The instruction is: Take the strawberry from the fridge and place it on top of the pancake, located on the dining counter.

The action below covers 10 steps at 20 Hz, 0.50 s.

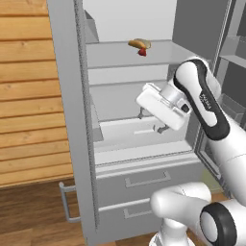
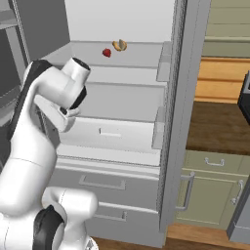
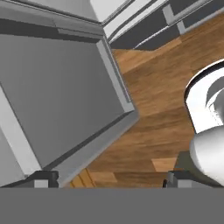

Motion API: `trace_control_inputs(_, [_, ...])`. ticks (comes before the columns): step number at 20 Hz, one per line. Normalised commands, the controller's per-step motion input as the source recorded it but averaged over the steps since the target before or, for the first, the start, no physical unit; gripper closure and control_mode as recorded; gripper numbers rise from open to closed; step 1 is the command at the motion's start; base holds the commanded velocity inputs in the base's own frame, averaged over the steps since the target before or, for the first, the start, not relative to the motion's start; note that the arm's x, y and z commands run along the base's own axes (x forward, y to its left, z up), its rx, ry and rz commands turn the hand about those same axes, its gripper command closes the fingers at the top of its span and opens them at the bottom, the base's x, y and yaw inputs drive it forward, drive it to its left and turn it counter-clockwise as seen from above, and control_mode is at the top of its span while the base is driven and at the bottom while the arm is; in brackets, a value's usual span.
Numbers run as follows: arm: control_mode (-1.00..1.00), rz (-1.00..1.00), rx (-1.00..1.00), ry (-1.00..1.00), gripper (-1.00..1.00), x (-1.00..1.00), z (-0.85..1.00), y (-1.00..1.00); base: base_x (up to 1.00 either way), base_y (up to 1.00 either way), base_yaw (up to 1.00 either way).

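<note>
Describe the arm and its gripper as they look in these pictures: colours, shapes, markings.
The arm is built of glossy white rounded segments with black bands at the joints, and one black band bears small pale lettering. The hand is a boxy white block. The gripper ends in two thin dark grey fingers. No cables are visible.

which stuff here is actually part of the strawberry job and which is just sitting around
Part of the job:
- strawberry, on an upper shelf
- fridge, doors open
- gripper, fingers apart, below that shelf, holding nothing

Just there:
- yellow-brown bun-like food beside the strawberry
- green cabinets
- wooden floor
</note>
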Motion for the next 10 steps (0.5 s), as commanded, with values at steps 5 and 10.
trace_control_inputs(5, [-1.00,0.37,-0.83,0.06,-1.00,-0.25,-0.93,-0.36,0.00,0.00,0.00])
trace_control_inputs(10, [-1.00,0.37,-0.60,-0.14,-1.00,-0.29,-0.54,-0.81,0.00,0.00,0.00])
